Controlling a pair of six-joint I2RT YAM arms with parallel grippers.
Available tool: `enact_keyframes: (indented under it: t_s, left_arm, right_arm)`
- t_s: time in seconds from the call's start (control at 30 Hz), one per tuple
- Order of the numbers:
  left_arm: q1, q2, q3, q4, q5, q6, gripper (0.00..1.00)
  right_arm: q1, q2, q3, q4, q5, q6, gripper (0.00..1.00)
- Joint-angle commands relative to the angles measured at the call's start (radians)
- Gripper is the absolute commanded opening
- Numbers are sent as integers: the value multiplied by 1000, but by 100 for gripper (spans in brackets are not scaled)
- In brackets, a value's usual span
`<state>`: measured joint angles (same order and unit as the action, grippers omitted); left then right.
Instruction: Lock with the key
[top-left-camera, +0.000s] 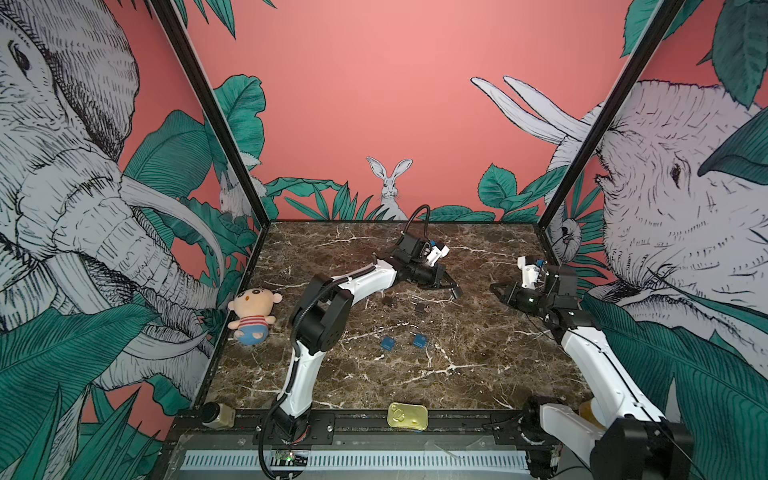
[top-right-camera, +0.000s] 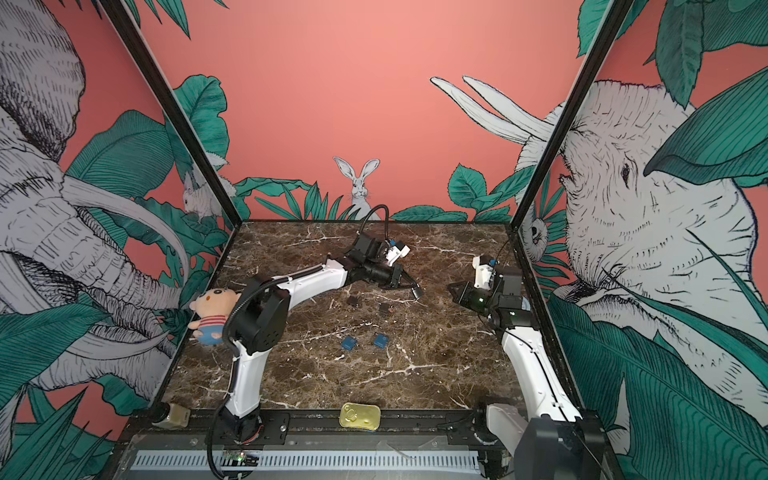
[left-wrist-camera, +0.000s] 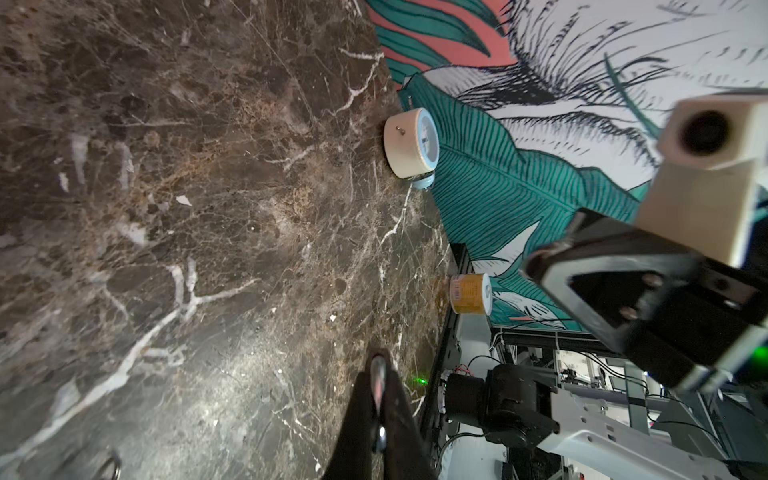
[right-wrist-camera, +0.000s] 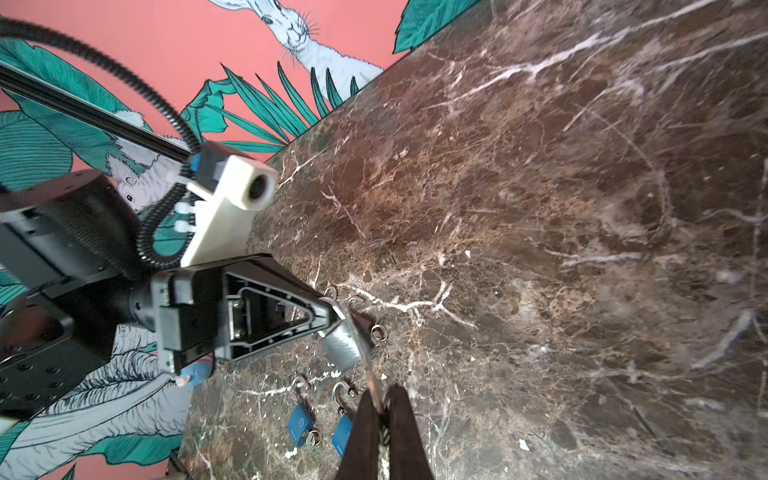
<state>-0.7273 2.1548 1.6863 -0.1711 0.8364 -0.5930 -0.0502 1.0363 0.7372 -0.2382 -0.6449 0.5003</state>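
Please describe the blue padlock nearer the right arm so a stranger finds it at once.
Look at the middle of the brown marble table. Two blue padlocks lie there side by side; yours is the blue padlock toward the right arm, its twin lies toward the plush doll.

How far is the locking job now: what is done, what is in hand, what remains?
Done: nothing looks locked; the blue padlocks lie with shackles seemingly open. In hand: the left gripper is shut on a grey padlock; the right gripper pinches a thin piece, probably the key. Left: insert it, turn, close the shackle.
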Motion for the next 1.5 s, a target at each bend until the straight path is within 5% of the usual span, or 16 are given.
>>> enact_keyframes:
  t_s: [0.0, 0.47, 0.87, 1.23, 1.47]
  left_arm:
    - [-27, 64, 151, -193, -9, 64, 0]
    - [-74, 410, 623, -445, 18, 61, 0]
    - [-75, 459, 635, -472, 19, 50, 0]
    - [-57, 450, 626, -465, -37, 44, 31]
    - [-6, 340, 474, -358, -87, 17, 34]
  right_arm:
    - [-8, -20, 12, 8, 19, -33, 0]
    - [-10, -11, -11, 44, -28, -18, 0]
    - [-10, 1, -41, 68, -63, 4, 0]
    - [-6, 17, -59, 50, -39, 10, 0]
    - [82, 59, -67, -2, 109, -37, 0]
